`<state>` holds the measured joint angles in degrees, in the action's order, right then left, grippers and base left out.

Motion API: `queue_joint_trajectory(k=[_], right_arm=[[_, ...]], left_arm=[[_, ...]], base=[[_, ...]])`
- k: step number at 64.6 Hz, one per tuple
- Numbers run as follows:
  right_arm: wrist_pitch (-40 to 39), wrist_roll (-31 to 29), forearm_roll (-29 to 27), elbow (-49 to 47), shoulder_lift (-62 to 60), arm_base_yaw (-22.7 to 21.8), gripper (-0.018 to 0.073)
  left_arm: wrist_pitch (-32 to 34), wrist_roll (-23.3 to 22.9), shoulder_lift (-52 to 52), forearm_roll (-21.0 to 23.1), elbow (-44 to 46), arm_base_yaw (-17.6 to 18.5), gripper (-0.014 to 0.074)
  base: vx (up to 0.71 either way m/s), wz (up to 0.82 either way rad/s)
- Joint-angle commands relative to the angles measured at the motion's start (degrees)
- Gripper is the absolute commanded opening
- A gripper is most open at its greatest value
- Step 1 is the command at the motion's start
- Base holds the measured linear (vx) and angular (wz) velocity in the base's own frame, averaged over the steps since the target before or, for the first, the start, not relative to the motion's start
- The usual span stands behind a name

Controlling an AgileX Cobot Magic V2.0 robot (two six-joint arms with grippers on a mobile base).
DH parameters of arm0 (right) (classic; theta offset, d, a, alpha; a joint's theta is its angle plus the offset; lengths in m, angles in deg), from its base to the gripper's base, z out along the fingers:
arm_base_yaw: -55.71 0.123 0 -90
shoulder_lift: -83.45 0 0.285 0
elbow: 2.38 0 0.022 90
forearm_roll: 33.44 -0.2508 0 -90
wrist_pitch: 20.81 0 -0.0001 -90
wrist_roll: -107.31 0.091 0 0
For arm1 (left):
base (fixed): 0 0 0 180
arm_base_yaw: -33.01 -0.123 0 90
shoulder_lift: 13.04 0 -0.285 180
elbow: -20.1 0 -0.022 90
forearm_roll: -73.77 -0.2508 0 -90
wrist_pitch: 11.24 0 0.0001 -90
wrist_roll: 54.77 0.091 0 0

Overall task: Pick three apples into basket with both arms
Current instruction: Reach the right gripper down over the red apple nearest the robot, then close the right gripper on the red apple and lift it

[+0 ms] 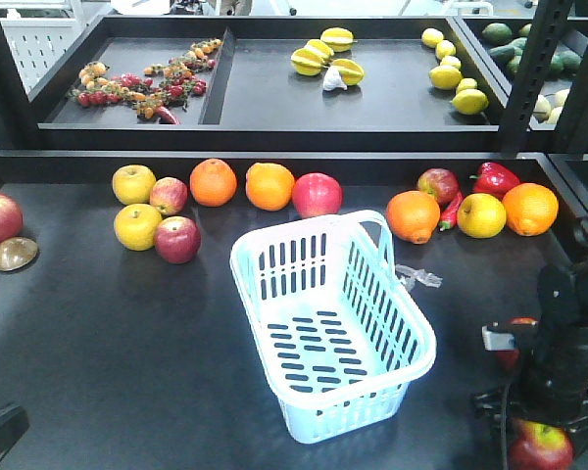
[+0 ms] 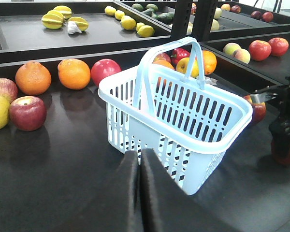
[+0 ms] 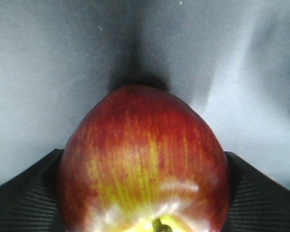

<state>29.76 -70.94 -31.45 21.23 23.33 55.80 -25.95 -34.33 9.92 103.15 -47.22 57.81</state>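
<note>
The apple (image 1: 541,448) sits between the two fingers (image 3: 24,198) of the right gripper (image 3: 143,157), which press its sides, stem end towards the wrist camera. It is at the near right corner of the table (image 1: 127,343), right of the basket (image 1: 333,323) and apart from it (whether it rests on the surface or hangs just above it, I cannot tell). A second apple (image 2: 257,112) lies just beyond the right arm (image 1: 559,333), partly hidden by it, also right of the basket.

The basket stands mid-table, its long side running from far left to near right, handle (image 2: 169,67) raised, slotted floor bare. The left gripper (image 2: 138,157) is at the near left, pointing at the basket's near side with its fingers pressed together, holding nothing.

Along the far edge lie more fruit. To the left are two yellow apples (image 1: 137,226) with two reddish ones beside them, then two oranges (image 1: 213,182) and a red apple (image 1: 317,195). To the right are another orange (image 1: 413,216) and a red pepper (image 1: 494,178).
</note>
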Motion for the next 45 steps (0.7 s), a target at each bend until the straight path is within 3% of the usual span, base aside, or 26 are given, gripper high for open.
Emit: queue_joint_trajectory(k=[1, 11, 18, 23, 27, 37, 45], right_arm=[[1.96, -0.52, 0.53, -0.97, -6.91, -0.01, 0.0221], [6.17, -1.13, 0.70, -2.11, -17.67, -0.01, 0.0104], [8.17, -1.75, 0.23, -3.37, -26.80, -0.01, 0.0065], [8.11, -3.69, -3.00, -4.58, -32.70, 0.14, 0.0055], [8.16, -7.80, -9.46, -5.83, -36.26, 0.15, 0.0055], [7.60, -22.04, -32.70, -7.18, -39.12, 0.27, 0.0057], [3.36, -28.01, -39.95, -7.18, -36.26, 4.30, 0.0058]], left_arm=[[3.67, -0.48, 0.45, 1.05, 1.32, 0.04, -0.0008], [3.67, -0.48, 0.45, 1.05, 1.32, 0.04, -0.0008], [3.61, -0.48, 0.45, 1.05, 1.32, 0.04, -0.0008], [3.61, -0.48, 0.45, 1.05, 1.32, 0.04, -0.0008], [3.61, -0.48, 0.45, 1.05, 1.32, 0.04, -0.0008], [3.61, -0.48, 0.45, 1.05, 1.32, 0.04, -0.0008], [3.61, -0.48, 0.45, 1.05, 1.32, 0.04, -0.0008]], base=[[0.00, 0.00], [0.00, 0.00], [0.00, 0.00], [0.00, 0.00], [0.00, 0.00], [0.00, 0.00], [0.00, 0.00]])
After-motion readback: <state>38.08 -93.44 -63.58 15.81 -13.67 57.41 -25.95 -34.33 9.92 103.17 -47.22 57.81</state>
